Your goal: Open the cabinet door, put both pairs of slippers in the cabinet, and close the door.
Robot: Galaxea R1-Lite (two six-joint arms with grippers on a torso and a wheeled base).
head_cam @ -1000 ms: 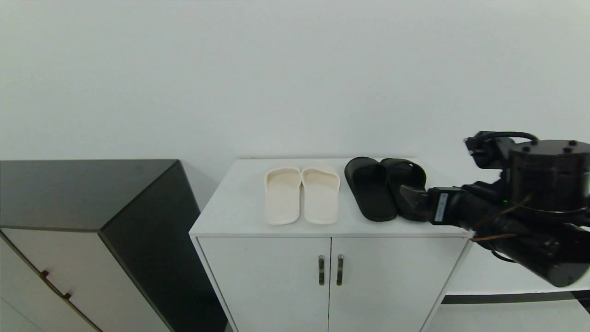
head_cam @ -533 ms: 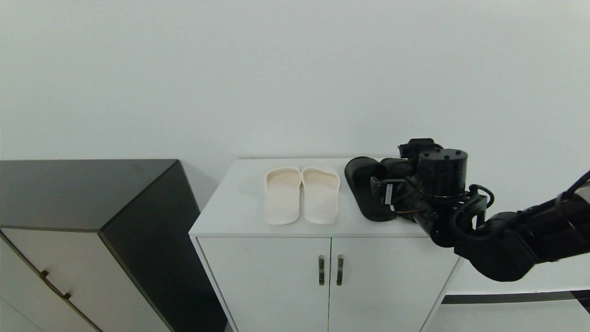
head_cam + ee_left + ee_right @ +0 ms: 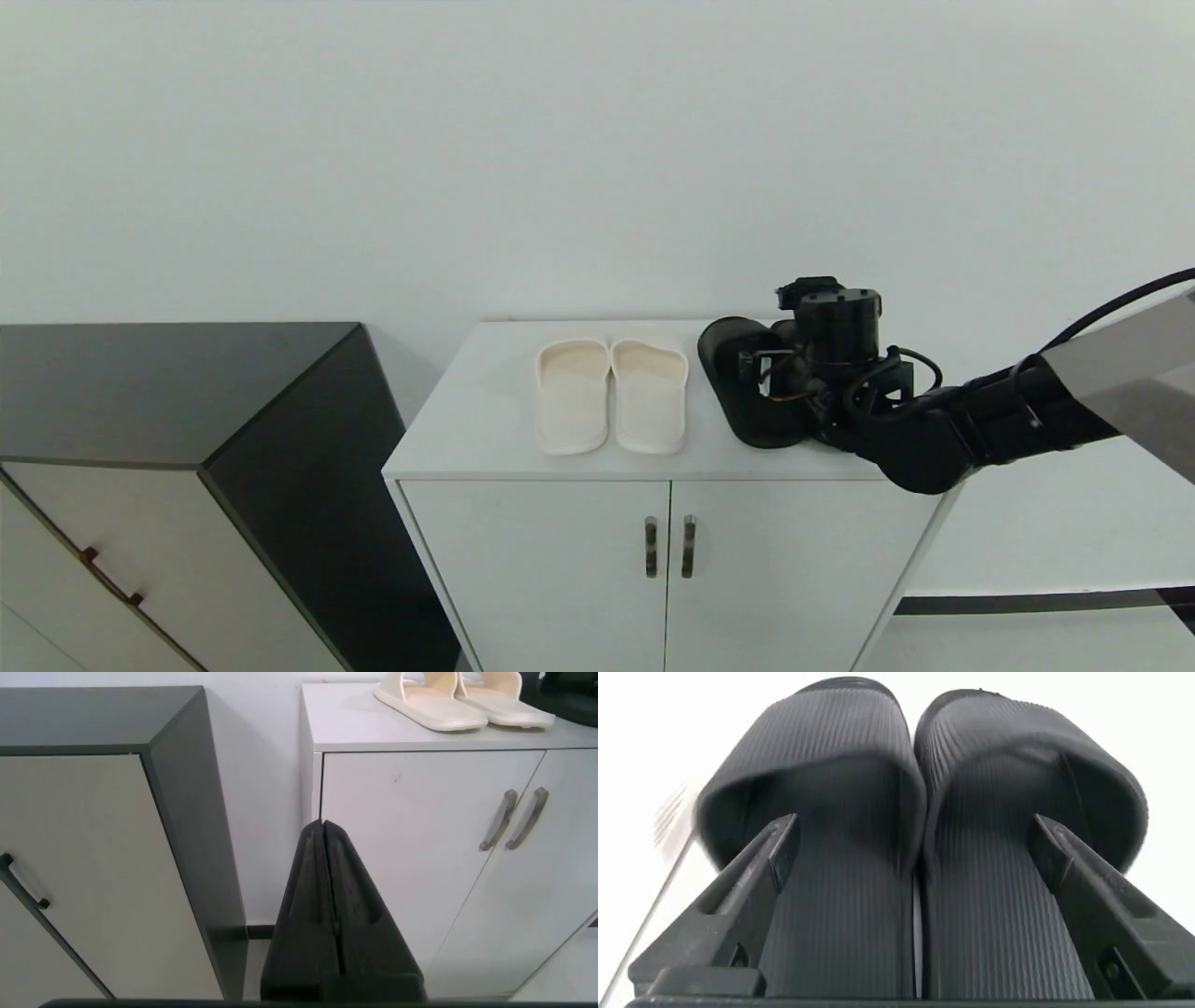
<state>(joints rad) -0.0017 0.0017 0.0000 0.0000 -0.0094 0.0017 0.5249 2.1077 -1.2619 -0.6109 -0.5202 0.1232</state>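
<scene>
A pair of black slippers lies side by side on the right of the white cabinet's top. A cream pair lies at the middle of that top. My right gripper is low over the black pair. In the right wrist view it is open, with one finger outside each slipper and both slippers between them. Both cabinet doors are shut, their handles meeting at the centre. My left gripper is shut on nothing, held low in front of the cabinet's left edge.
A dark-topped cabinet with pale drawer fronts stands close to the left of the white cabinet, with a narrow gap between them. A plain wall runs behind. To the right of the white cabinet the floor is open.
My right arm has swung in from the right and moved forward over the cabinet top. Its open fingers now point into the black slippers. The slippers and doors have not moved.
</scene>
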